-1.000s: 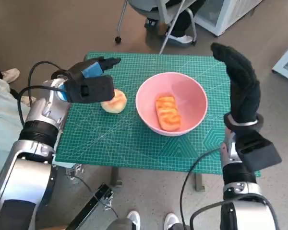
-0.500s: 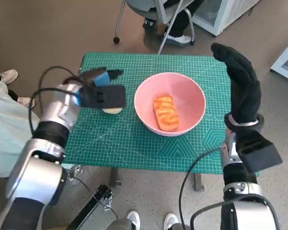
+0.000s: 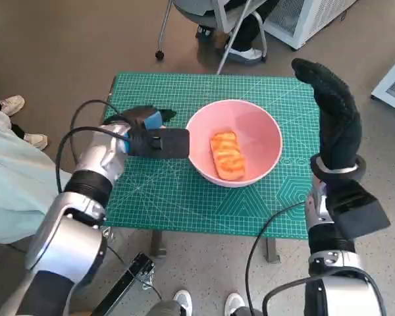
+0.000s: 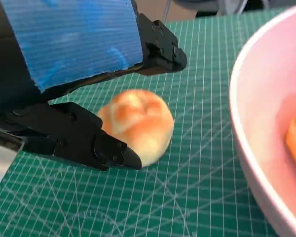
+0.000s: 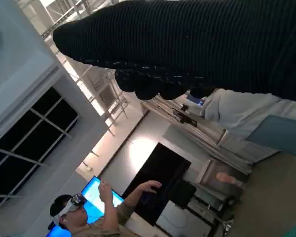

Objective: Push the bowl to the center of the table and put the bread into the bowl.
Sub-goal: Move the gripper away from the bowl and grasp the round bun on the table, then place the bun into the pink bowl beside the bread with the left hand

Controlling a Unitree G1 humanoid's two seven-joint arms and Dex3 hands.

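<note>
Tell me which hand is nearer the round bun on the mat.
Left. The left hand is right at the round bun, its fingers reaching over and beside it. The right hand is raised at the table's far right, beyond the pink bowl.

I see the pink round bowl point(image 3: 235, 141) mid-mat, a long orange bread point(image 3: 228, 155) inside it, the round pale bun point(image 4: 135, 125) just to its left

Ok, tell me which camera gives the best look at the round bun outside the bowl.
The left wrist view: the round bun lies on the green mat between the left hand's fingers. In the head view that hand hides it; the right wrist view misses it.
</note>
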